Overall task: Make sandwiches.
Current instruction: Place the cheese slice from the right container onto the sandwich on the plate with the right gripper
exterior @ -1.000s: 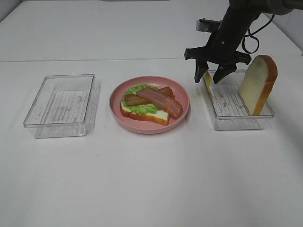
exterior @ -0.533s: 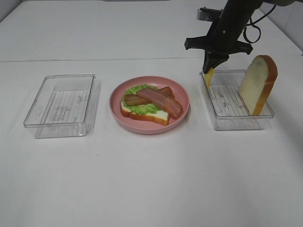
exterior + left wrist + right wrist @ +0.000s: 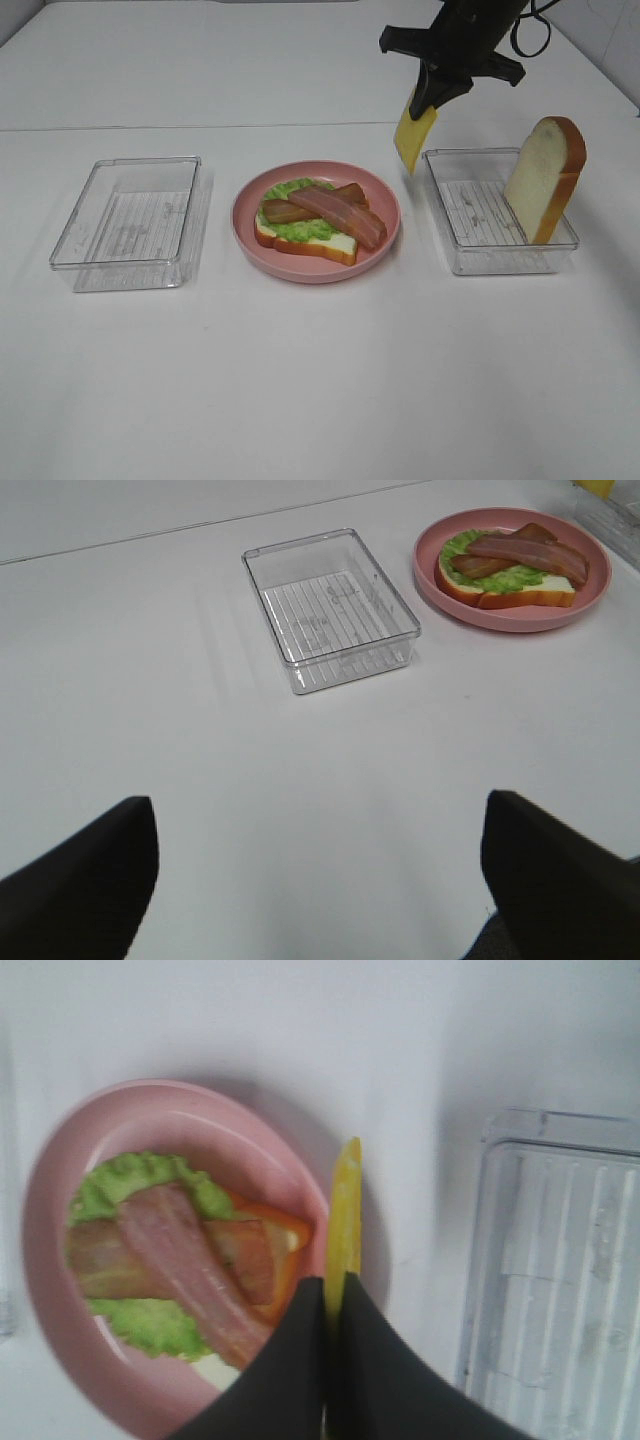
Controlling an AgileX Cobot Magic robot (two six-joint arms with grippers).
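Observation:
A half-built sandwich (image 3: 315, 218) lies on the pink plate (image 3: 385, 240): a bread slice, green lettuce and two bacon strips. It also shows in the left wrist view (image 3: 512, 568) and the right wrist view (image 3: 185, 1260). My right gripper (image 3: 437, 97) is shut on a yellow cheese slice (image 3: 412, 138) and holds it hanging in the air between the plate and the right tray. The cheese shows edge-on in the right wrist view (image 3: 343, 1215). A second bread slice (image 3: 545, 178) stands upright in the right tray. The left gripper's fingers (image 3: 75, 890) are spread wide over bare table.
A clear plastic tray (image 3: 130, 222) stands left of the plate, with nothing in it; it also shows in the left wrist view (image 3: 330, 608). The right clear tray (image 3: 480, 215) holds only the upright bread. A table seam runs across behind the trays.
My right gripper has closed on the cheese slice in the right tray and lifted it up and to the left, clear of the tray. The plate and bread have not moved.

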